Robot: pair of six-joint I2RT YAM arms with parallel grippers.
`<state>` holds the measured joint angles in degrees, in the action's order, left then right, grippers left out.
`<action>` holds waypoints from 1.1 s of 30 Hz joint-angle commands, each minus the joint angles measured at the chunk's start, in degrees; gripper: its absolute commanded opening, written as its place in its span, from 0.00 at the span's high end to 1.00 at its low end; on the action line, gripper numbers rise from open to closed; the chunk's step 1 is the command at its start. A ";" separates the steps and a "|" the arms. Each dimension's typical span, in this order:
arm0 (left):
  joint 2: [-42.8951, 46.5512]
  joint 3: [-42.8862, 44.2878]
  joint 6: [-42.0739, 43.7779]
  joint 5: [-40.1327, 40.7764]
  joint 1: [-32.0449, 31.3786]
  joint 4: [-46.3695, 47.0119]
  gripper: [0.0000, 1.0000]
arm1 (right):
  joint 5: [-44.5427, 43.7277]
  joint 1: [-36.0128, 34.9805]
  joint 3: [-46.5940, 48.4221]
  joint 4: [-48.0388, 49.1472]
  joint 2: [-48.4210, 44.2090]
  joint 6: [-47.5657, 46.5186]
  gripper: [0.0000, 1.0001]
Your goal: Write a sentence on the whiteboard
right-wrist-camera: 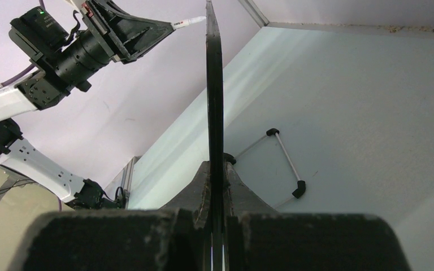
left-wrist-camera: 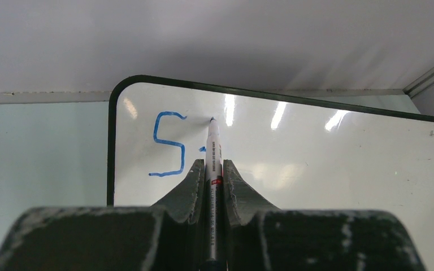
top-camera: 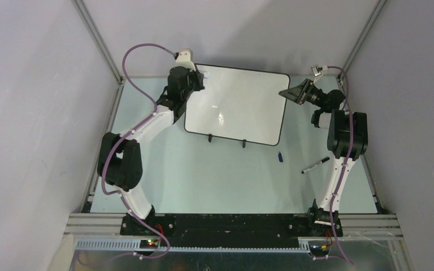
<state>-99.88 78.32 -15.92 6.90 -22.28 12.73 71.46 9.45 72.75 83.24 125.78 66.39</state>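
Observation:
The whiteboard (top-camera: 243,107) stands tilted at the back middle of the table. My left gripper (top-camera: 195,79) is at its top left corner, shut on a white marker (left-wrist-camera: 213,152) whose tip touches the board (left-wrist-camera: 328,164). Of the sentence, only a blue "S" (left-wrist-camera: 168,151) and a short blue stroke (left-wrist-camera: 202,149) beside it show, near the board's top left corner. My right gripper (top-camera: 294,91) is shut on the board's right edge. In the right wrist view the board is seen edge-on as a thin black rim (right-wrist-camera: 215,101) between the jaws of that gripper (right-wrist-camera: 216,166).
A second marker (top-camera: 315,165) and a small blue cap (top-camera: 280,157) lie on the table in front of the board's right side. The board's wire stand with black feet (right-wrist-camera: 287,164) shows behind it. Grey walls enclose the table.

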 commanded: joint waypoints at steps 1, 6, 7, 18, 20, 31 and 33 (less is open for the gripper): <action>2.01 -1.41 1.25 0.26 -0.24 1.09 1.00 | 2.46 -0.49 -0.13 3.03 -3.46 0.85 1.00; 2.93 -2.75 1.17 0.29 -0.23 1.38 1.00 | 2.48 -0.49 -0.11 3.01 -3.41 0.85 1.00; 2.97 -2.98 1.16 0.26 -0.18 1.41 1.00 | 2.48 -0.49 -0.08 3.05 -3.42 0.85 1.00; 4.76 -5.83 0.62 -0.51 -0.21 1.89 1.00 | 2.56 -0.41 -0.06 3.05 -3.47 0.85 1.00; 4.97 -6.20 0.49 -0.75 -0.22 1.99 1.00 | 2.59 -0.40 -0.06 3.06 -3.48 0.85 1.00; 6.34 -8.01 0.06 -1.48 -0.22 1.81 1.00 | 2.50 -0.40 -0.07 3.08 -3.49 0.89 1.00; 6.49 -8.28 -0.05 -1.53 -0.22 1.85 1.00 | 2.58 -0.40 -0.11 3.14 -3.54 0.90 1.00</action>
<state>-96.44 70.81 -16.03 5.80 -22.28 13.74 71.66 9.45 72.71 83.26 125.78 66.98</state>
